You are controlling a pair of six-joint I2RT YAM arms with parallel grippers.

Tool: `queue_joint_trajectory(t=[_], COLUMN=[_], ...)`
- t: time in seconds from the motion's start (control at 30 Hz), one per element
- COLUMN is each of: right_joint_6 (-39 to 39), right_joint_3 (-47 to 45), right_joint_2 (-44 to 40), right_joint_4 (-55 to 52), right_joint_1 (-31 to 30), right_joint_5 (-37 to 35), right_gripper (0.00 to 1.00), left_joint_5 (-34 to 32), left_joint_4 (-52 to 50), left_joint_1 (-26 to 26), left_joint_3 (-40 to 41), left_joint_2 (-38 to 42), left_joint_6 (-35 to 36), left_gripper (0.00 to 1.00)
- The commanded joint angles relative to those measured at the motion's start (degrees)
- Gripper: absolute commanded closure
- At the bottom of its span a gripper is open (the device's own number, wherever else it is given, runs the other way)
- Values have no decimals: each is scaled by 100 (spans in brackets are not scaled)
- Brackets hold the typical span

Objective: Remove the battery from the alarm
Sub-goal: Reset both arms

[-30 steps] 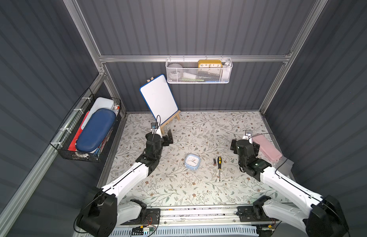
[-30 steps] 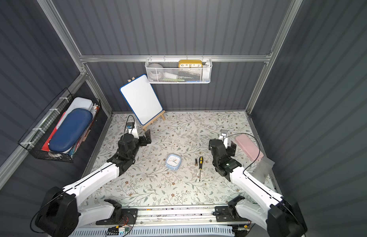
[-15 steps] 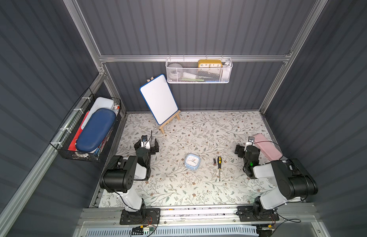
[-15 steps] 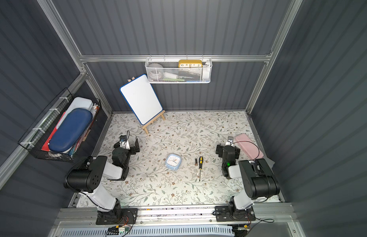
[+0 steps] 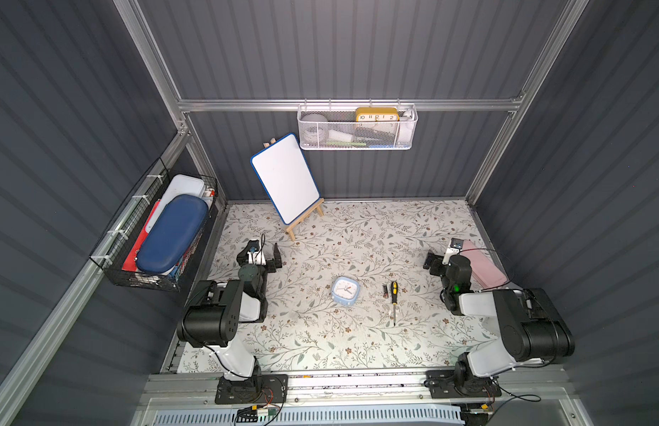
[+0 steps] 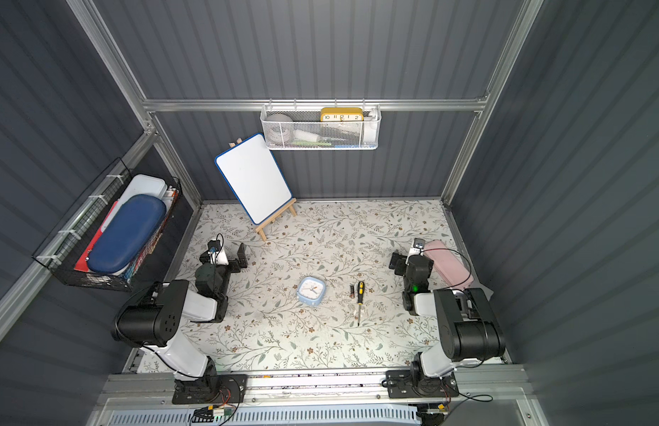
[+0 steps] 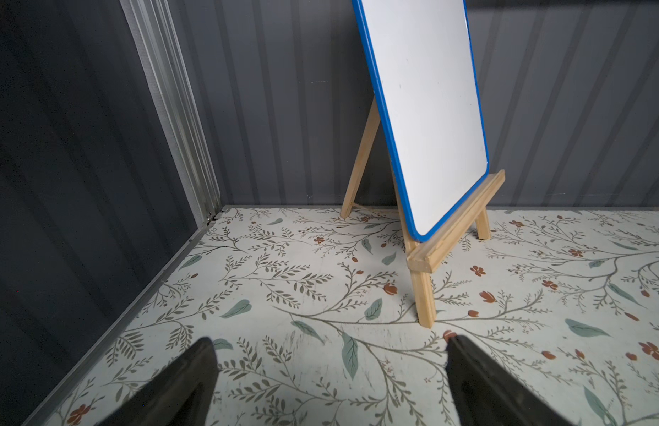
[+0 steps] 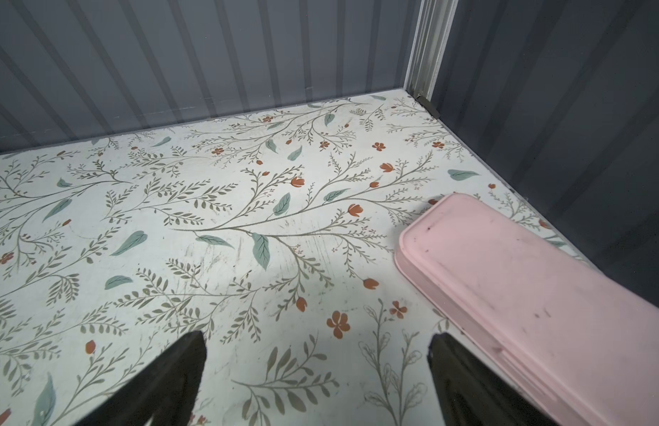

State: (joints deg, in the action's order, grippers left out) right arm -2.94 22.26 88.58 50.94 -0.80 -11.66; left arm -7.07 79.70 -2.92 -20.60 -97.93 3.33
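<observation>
The pale-blue alarm [image 5: 345,290] [image 6: 311,291] lies face up near the middle of the floral table. The battery [image 5: 385,291] [image 6: 352,290], a short dark cylinder, lies on the table to the alarm's right, beside the screwdriver's handle. My left gripper [image 5: 259,256] [image 6: 223,256] [image 7: 330,346] hovers low at the table's left side, open and empty, well away from the alarm. At the right side my right gripper [image 5: 446,258] [image 6: 413,258] [image 8: 317,343] also stands open and empty, next to a pink case. Neither wrist view shows the alarm or battery.
A black-and-yellow screwdriver [image 5: 393,300] lies right of the battery. A whiteboard on a wooden easel [image 5: 285,177] [image 7: 427,110] stands back left. The pink case [image 5: 483,263] [image 8: 523,287] lies along the right wall. Wire baskets [image 5: 357,127] [image 5: 114,236] hang on the back and left walls.
Both arms have folded back from a stretched-out pose to compact poses over their bases. The grippers stay open at the table's sides. Alarm, battery and screwdriver have not moved.
</observation>
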Motion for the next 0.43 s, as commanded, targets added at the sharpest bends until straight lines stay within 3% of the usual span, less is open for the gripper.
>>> queue_joint_trajectory(t=[0.0,0.4], right_joint_6=[-36,-58], right_joint_3=[15,33], right_joint_2=[11,62], right_joint_4=[58,86], right_joint_1=[1,1], right_joint_5=[53,36], right_gripper=[1,1], left_joint_5=[74,74], left_joint_4=[160,160], left_joint_1=[11,11], left_joint_3=[-74,-67], left_joint_2=[71,72], left_joint_6=[-73,-70], left_gripper=[1,0])
